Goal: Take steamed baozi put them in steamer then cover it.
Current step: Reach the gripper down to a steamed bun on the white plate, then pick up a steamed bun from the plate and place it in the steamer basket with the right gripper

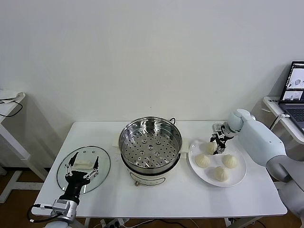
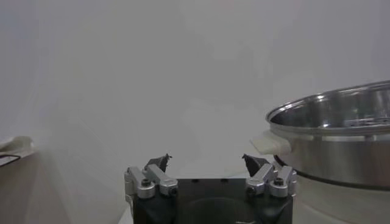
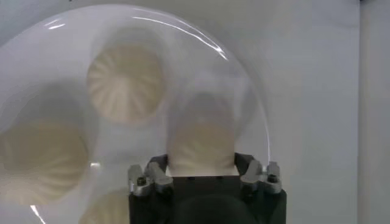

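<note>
No text, label, brand, number or sign can be read anywhere in these views. The one candidate is the laptop (image 1: 295,92) on the side desk, well to the right of the white table (image 1: 156,194) — its screen shows only small pale shapes, too small to make out as writing. The steamer (image 1: 150,142) on that table shows bare metal and a plain cream base — no marking on either.
</note>
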`<action>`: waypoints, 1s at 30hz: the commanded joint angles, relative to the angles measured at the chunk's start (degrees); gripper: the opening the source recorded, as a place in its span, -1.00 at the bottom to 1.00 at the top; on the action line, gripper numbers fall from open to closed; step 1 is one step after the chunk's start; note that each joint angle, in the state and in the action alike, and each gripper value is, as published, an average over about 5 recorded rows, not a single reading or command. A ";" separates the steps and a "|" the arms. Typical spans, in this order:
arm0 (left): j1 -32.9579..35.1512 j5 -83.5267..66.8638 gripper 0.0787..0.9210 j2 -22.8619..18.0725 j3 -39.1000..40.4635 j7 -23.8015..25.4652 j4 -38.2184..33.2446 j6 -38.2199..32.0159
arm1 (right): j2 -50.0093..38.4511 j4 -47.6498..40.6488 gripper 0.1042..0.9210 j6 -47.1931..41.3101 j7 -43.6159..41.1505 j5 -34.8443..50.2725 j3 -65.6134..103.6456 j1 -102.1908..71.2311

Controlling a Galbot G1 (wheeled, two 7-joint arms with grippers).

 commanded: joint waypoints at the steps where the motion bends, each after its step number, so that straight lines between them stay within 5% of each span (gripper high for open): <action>1: -0.03 0.02 0.77 0.02 0.02 -0.02 0.21 -0.14 | 0.10 0.03 0.41 0.25 0.02 -0.42 -0.02 0.06; 7: 0.07 0.01 0.77 0.05 0.03 -0.02 -0.33 -0.08 | -3.30 4.98 0.41 1.32 -1.52 3.52 -1.92 1.30; 18: 0.97 0.16 0.77 0.49 -0.21 -0.11 -1.42 -0.10 | -17.03 27.71 0.41 14.32 -11.21 17.64 -19.38 21.23; 30: 1.70 0.23 0.77 0.74 -1.52 -1.12 -1.55 -0.15 | -9.55 37.50 0.39 30.09 -12.62 18.71 -33.95 40.61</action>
